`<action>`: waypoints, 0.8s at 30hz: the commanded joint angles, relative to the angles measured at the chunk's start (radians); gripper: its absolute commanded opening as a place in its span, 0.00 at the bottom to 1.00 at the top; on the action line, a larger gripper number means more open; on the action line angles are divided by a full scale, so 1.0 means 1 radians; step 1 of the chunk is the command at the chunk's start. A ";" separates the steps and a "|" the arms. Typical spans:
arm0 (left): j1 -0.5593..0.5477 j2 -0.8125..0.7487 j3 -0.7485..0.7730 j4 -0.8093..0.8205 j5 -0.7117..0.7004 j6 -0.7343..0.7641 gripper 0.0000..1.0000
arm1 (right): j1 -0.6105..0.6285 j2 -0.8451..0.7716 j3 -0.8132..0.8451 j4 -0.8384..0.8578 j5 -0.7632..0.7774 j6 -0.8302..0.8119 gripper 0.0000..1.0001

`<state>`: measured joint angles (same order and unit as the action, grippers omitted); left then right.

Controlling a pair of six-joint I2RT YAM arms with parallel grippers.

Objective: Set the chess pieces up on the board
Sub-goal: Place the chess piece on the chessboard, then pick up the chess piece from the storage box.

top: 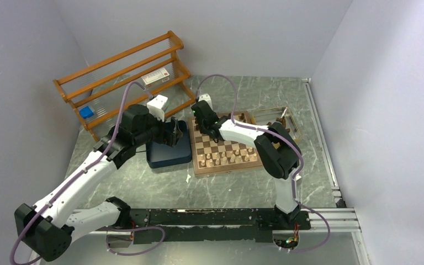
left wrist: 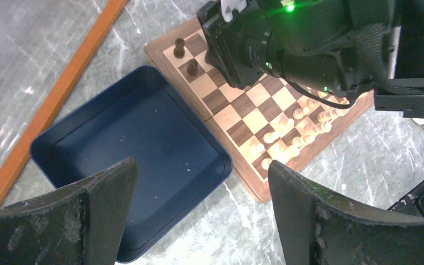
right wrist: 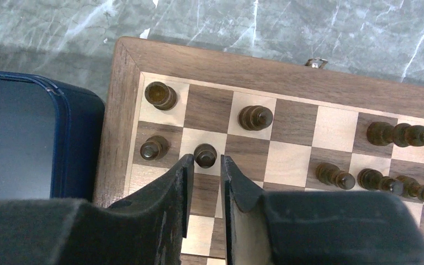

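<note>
The right gripper [right wrist: 205,169] hangs low over the board's [right wrist: 126,110] far left corner, its two fingers [right wrist: 168,190] parted by only a narrow gap. A dark pawn [right wrist: 205,155] stands right at the fingertips, in line with that gap, on a light square in the second row from the edge. It is upright, its long axis vertical and its round head pointing up at the wrist camera. Whether the pads touch it cannot be told. Another pawn [right wrist: 153,148] stands on the square to its left, and two taller dark pieces [right wrist: 160,95] stand in the edge row beyond. More dark pieces [right wrist: 397,134] crowd the same two rows farther right. Pale pieces [left wrist: 287,132] fill the opposite side. A blue tray [left wrist: 143,138] lies against the board's left edge, and the left gripper [left wrist: 201,165] hovers above it with jaws spread wide and nothing between them.
</note>
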<state>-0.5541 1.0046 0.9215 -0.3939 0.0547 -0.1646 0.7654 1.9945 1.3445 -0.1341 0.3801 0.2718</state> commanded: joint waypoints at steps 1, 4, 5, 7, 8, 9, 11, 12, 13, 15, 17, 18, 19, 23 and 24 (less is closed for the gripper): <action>0.002 0.049 0.008 0.015 0.062 -0.055 0.92 | 0.002 -0.053 0.037 -0.012 0.003 -0.010 0.29; 0.003 0.071 0.024 0.028 0.079 -0.078 0.91 | -0.012 -0.121 0.012 -0.001 -0.021 -0.016 0.32; 0.002 0.077 0.028 0.038 0.072 -0.089 0.91 | -0.022 -0.144 0.004 -0.003 -0.031 -0.013 0.32; 0.002 0.086 0.035 0.052 0.047 -0.114 0.91 | -0.047 -0.188 -0.021 -0.010 -0.037 -0.008 0.33; 0.002 0.092 0.037 0.066 0.047 -0.124 0.91 | -0.063 -0.212 -0.031 -0.014 -0.035 -0.007 0.33; 0.002 0.098 0.040 0.077 0.055 -0.129 0.91 | -0.082 -0.234 -0.043 -0.019 -0.034 -0.005 0.34; 0.003 0.113 0.050 0.087 0.046 -0.137 0.90 | -0.129 -0.283 -0.073 -0.022 -0.042 0.003 0.34; 0.002 0.116 0.057 0.087 0.034 -0.138 0.91 | -0.160 -0.305 -0.088 -0.026 -0.058 0.012 0.34; 0.002 0.116 0.059 0.093 0.025 -0.132 0.90 | -0.196 -0.326 -0.102 -0.031 -0.076 0.022 0.34; 0.002 0.105 0.044 0.131 0.026 -0.110 0.90 | -0.261 -0.359 -0.127 -0.045 -0.086 0.035 0.34; 0.002 0.092 0.018 0.178 0.031 -0.089 0.90 | -0.345 -0.375 -0.136 -0.079 -0.079 0.059 0.34; 0.003 0.086 0.009 0.191 0.036 -0.085 0.90 | -0.377 -0.381 -0.142 -0.090 -0.083 0.067 0.34; 0.002 0.083 0.004 0.199 0.039 -0.085 0.90 | -0.405 -0.389 -0.156 -0.090 -0.079 0.071 0.34; 0.003 0.109 0.021 0.188 0.089 -0.090 0.90 | -0.509 -0.381 -0.205 -0.069 -0.069 0.077 0.34; 0.002 0.118 0.030 0.170 0.101 -0.082 0.90 | -0.532 -0.372 -0.208 -0.066 -0.067 0.076 0.34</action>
<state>-0.5541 1.1107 0.9337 -0.2497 0.0971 -0.2672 0.2981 1.6188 1.1717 -0.1883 0.3069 0.3244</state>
